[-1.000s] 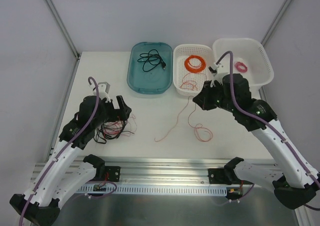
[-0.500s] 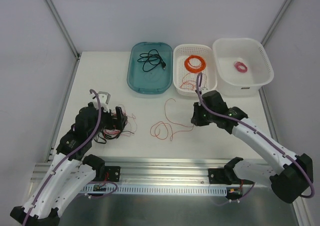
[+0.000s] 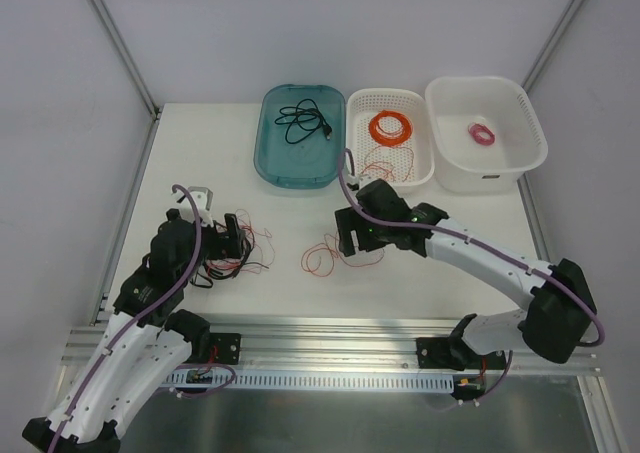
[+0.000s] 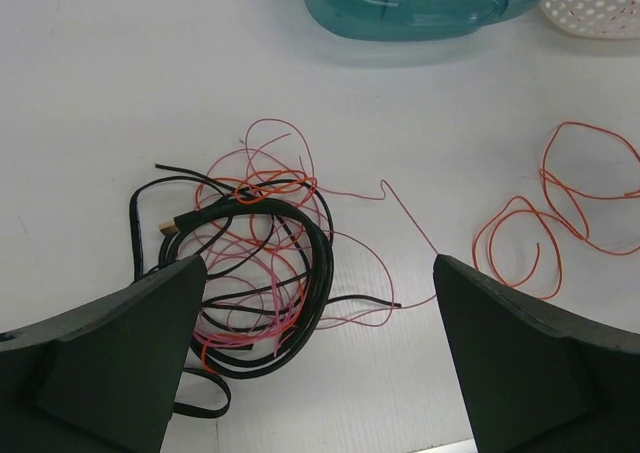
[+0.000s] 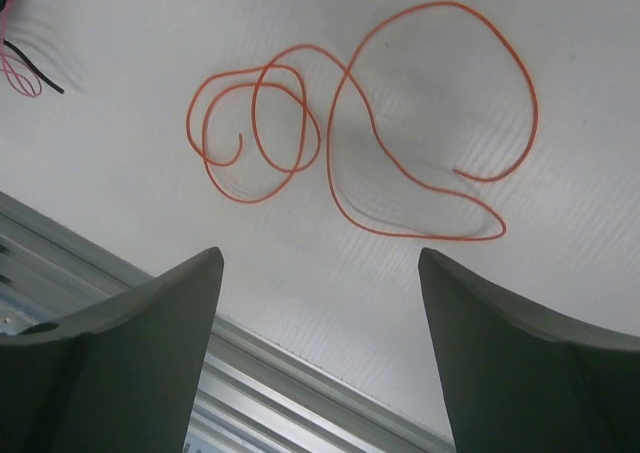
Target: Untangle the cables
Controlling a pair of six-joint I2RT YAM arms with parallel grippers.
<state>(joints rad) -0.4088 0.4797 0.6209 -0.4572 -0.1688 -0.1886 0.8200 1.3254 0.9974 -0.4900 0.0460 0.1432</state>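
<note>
The cables (image 4: pixel 250 263) lie in a small clump on the white table: a thick black cord with thin pinkish-red and orange-red strands tangled through it. My left gripper (image 4: pixel 320 373) hovers open over the clump (image 3: pixel 238 255), which sits nearer its left finger, and nothing is held. In the top view the left gripper (image 3: pixel 225 245) is at the table's left. A separate loose orange wire (image 5: pixel 329 163) lies in loops at mid-table (image 3: pixel 325 258). My right gripper (image 5: pixel 320 353) stands open just above it with nothing between the jaws. From above the right gripper (image 3: pixel 343 241) is over the wire's right part.
A teal tray (image 3: pixel 270 163) at the back holds a black cable (image 3: pixel 305 121). Beside it a white basket (image 3: pixel 420 163) holds an orange ring coil (image 3: pixel 390 126) and loose orange strands. A second white basket (image 3: pixel 520 158) holds a pink coil (image 3: pixel 482 133). A metal rail (image 3: pixel 330 338) runs along the near edge.
My right arm came down and slightly left over mid-table. Its gripper opened and the orange wire now lies free. The left gripper shifted slightly toward the clump.
</note>
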